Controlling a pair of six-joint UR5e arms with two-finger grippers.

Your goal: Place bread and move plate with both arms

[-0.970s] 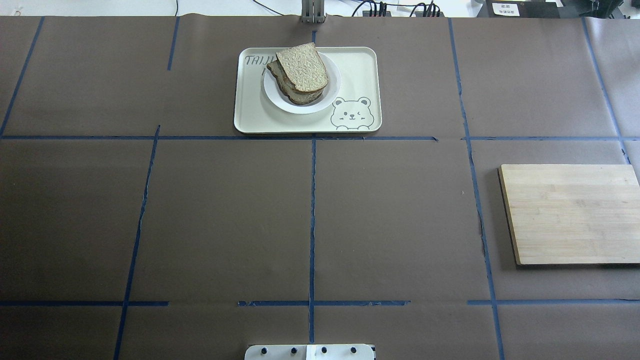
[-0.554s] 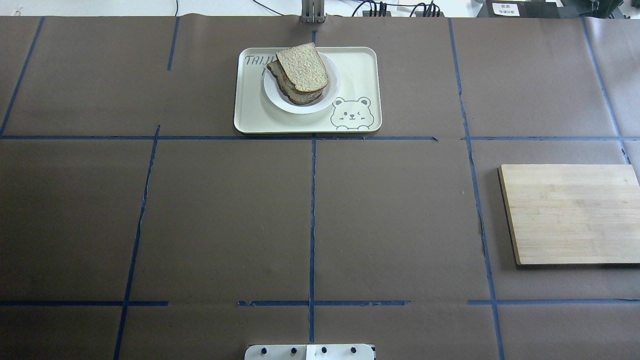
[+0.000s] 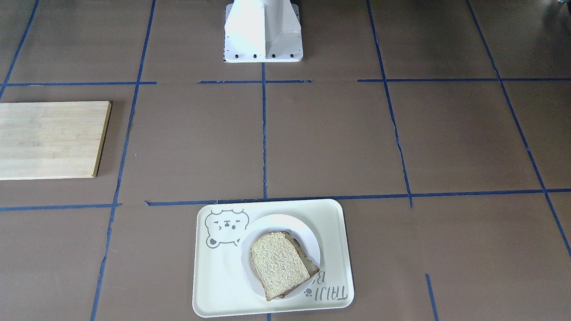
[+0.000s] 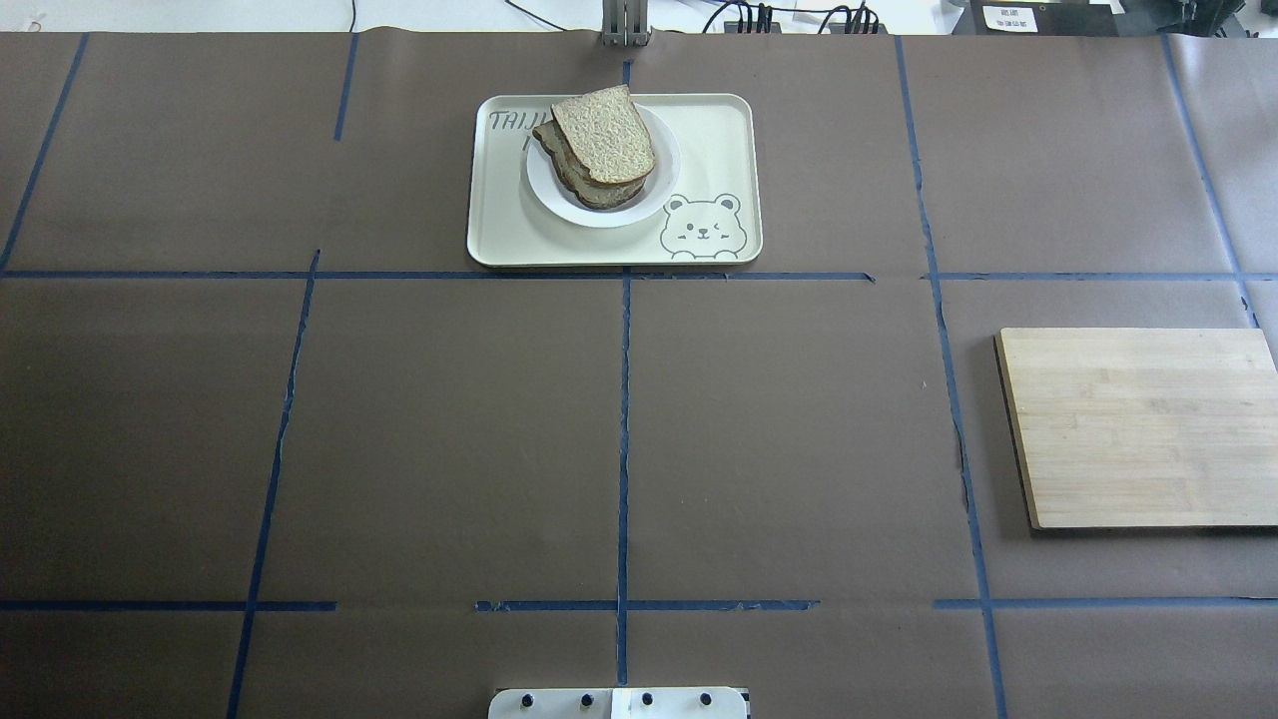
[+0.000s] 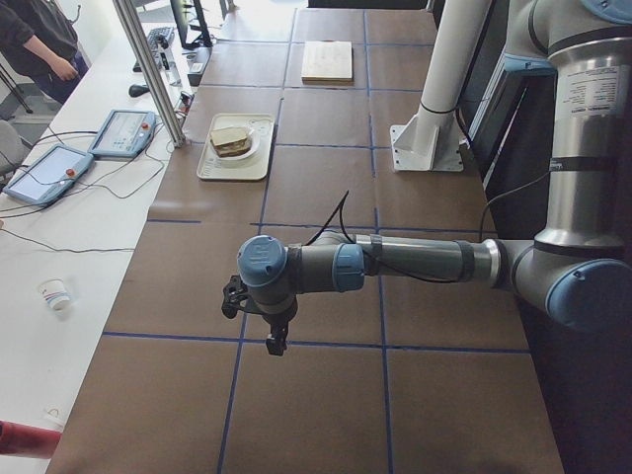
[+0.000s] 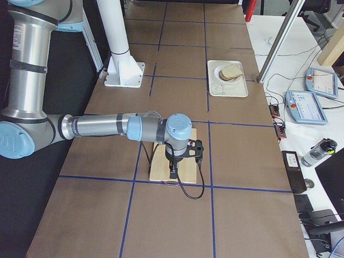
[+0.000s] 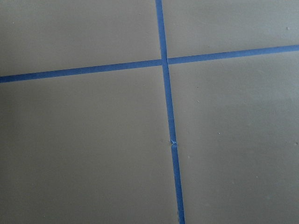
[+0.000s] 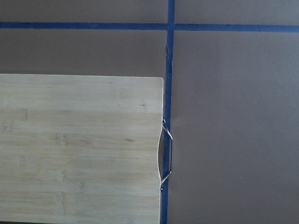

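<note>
Brown counter, bread on plate on tray, board well apart from tray, left claw and right claw, cannot tell whether clenched.

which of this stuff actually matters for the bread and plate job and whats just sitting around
Job:
light tan speckled bread slice, top of the stack
small round white plate under it
left gripper, right gripper

Lying about:
cream rectangular tray with bear drawing, under the plate
darker slice beneath the bread
pale wooden cutting board
</note>
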